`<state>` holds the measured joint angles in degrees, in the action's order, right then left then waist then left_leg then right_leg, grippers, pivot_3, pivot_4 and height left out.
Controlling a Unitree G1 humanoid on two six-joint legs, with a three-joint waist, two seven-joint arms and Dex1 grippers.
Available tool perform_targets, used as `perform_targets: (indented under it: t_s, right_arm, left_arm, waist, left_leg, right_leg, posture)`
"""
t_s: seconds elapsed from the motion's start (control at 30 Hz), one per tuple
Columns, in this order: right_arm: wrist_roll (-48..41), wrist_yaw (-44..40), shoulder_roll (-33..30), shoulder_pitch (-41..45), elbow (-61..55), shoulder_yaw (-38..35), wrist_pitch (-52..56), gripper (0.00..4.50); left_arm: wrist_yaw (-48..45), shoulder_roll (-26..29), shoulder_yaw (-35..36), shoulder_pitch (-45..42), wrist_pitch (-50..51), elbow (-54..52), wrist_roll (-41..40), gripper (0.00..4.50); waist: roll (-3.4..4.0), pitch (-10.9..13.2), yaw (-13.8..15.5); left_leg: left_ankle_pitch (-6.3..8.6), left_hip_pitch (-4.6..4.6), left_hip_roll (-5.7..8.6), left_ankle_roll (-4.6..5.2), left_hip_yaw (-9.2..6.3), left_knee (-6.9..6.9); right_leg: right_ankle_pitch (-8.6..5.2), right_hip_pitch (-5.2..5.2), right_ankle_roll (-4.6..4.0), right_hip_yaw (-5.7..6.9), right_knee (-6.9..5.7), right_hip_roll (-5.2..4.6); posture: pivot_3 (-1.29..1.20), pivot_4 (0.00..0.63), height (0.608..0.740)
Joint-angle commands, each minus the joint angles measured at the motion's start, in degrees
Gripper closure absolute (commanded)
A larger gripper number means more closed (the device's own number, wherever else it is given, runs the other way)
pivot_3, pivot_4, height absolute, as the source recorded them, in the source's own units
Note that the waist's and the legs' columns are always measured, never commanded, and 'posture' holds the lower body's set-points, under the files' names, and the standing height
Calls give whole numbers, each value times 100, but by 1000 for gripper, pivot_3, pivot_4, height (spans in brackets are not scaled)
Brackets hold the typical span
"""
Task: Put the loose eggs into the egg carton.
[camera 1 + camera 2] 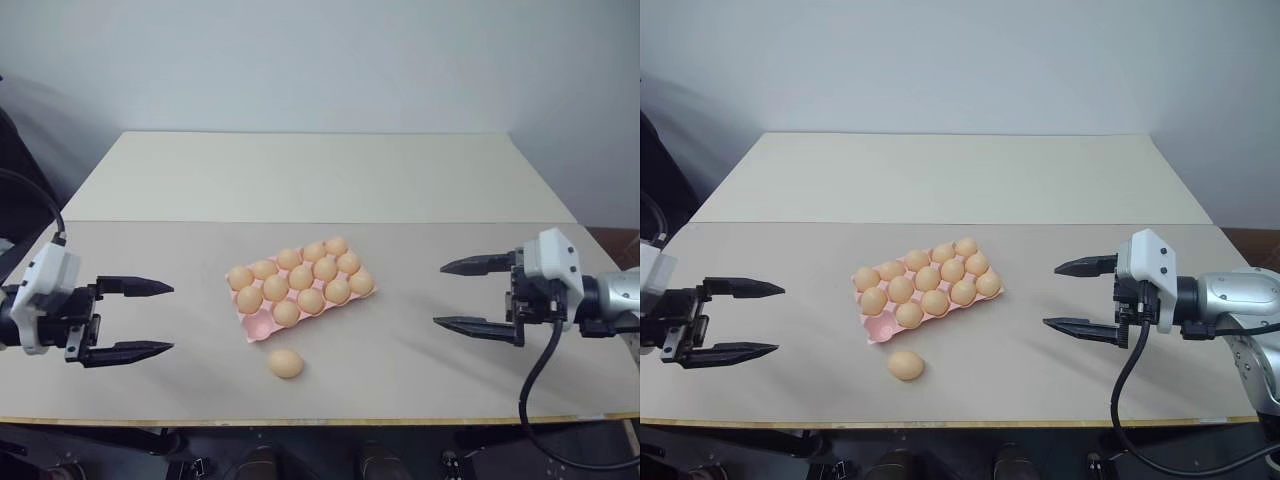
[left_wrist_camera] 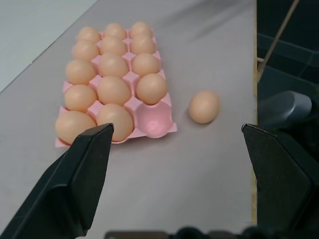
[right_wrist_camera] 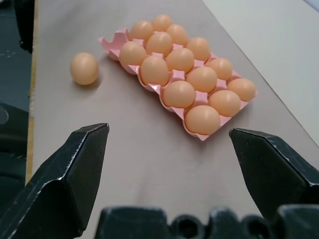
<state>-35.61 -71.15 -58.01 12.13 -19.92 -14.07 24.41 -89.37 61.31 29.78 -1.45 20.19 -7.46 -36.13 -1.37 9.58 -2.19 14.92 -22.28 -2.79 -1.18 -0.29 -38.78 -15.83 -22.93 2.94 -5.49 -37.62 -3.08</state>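
Observation:
The pink egg carton (image 1: 257, 325) lies in the middle of the table, turned at an angle, with several tan eggs in its cups. One cup at its near left corner (image 2: 152, 118) is bare. A single loose egg (image 1: 285, 362) rests on the table just in front of that corner. My left gripper (image 1: 150, 319) hovers open at the left, well away from the carton, nothing between its fingers. My right gripper (image 1: 462, 296) stands open at the right, pointing toward the carton from a distance, also with nothing in it.
The table's front edge (image 1: 300, 421) runs close below the loose egg. A second, lighter tabletop (image 1: 310, 175) extends behind. A black cable (image 1: 535, 385) hangs from my right wrist.

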Motion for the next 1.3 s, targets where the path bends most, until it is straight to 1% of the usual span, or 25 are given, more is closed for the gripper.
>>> perform_targets:
  t_s: [0.03,0.17,0.3,0.4,0.57,0.7,0.77,0.8,0.87,1.03,1.07,1.17,1.3]
  right_arm:
    - [-265,-176,-155,-11,-214,-258,82,0]
    - [-267,-177,-170,-31,-231,-285,57,0]
    - [-237,-130,-152,52,-186,-220,33,0]
    - [-199,-100,-109,150,-156,-118,5,0]
    - [-153,-64,-36,399,-102,77,-9,0]
    - [-163,-22,-32,458,-141,103,26,0]
    - [-176,4,-36,425,-194,68,48,0]
    - [-190,30,-39,390,-231,32,68,0]
    - [-243,94,-58,302,-337,-63,122,0]
    - [-290,159,-124,177,-426,-218,182,0]
    - [-288,172,-127,162,-434,-240,186,0]
    - [-306,199,-121,155,-472,-272,213,0]
    - [-333,222,-113,157,-525,-298,242,0]
  left_arm:
    - [84,117,199,-38,41,-135,-127,15]
    - [129,81,23,-130,30,-192,-131,15]
    - [32,53,-411,-412,-70,-277,-122,15]
    - [-2,-133,-1080,-856,-179,-450,-72,15]
    - [-255,-710,-2613,-1809,-1114,-309,780,15]
    - [-313,-816,-3764,-2386,-1713,-151,1067,15]
    - [-313,-866,-4170,-2552,-2075,-70,1303,15]
    - [-313,-938,-4289,-2594,-2156,-42,1501,15]
    - [-312,-1056,-4551,-2661,-2653,161,1970,15]
    - [-69,-1348,-4819,-2702,-3559,626,2782,15]
    - [181,-1481,-4867,-2697,-3466,593,2975,15]
    - [532,-1732,-4966,-2660,-3385,526,3270,15]
    - [695,-1810,-5058,-2553,-3301,425,3424,15]
  waist:
    - [0,0,-6]
    - [0,0,-12]
    - [0,0,-9]
    - [0,0,8]
    - [0,0,29]
    - [-1,0,8]
    - [0,0,2]
    - [0,0,-1]
    - [0,0,1]
    - [0,0,9]
    - [0,0,15]
    - [-1,0,43]
    - [0,0,72]
  left_leg:
    - [0,-1,0,0,0,0]
    - [0,-3,0,0,0,2]
    - [0,1,0,0,1,1]
    - [0,-2,1,0,1,1]
    - [0,-4,4,0,1,-1]
    - [0,-8,5,0,0,-1]
    - [0,-9,5,0,0,-1]
    - [0,-9,6,0,0,-1]
    - [0,-9,6,0,0,-1]
    - [0,-8,6,1,-1,-6]
    - [0,-7,6,1,-1,-6]
    - [0,-9,6,1,-1,-7]
    - [0,-8,6,1,-2,-8]
  right_leg:
    - [0,-1,0,0,1,0]
    - [0,-3,0,-1,1,0]
    - [0,-1,0,-1,-1,0]
    - [0,-1,0,0,0,0]
    - [1,0,0,-1,1,1]
    - [1,-2,0,-4,3,1]
    - [1,-3,0,-5,4,2]
    - [1,-3,0,-6,3,1]
    - [1,-3,0,-6,2,2]
    - [2,-1,1,-5,0,2]
    - [2,1,1,-5,1,1]
    - [2,3,3,-5,3,1]
    - [3,2,3,-5,1,1]
  posture:
    - [0,150,740]
    - [0,150,740]
    - [0,150,740]
    - [0,150,740]
    - [0,150,740]
    - [0,150,740]
    - [0,150,740]
    - [0,150,740]
    - [0,150,740]
    - [0,150,740]
    - [0,150,740]
    - [0,150,740]
    - [0,150,740]
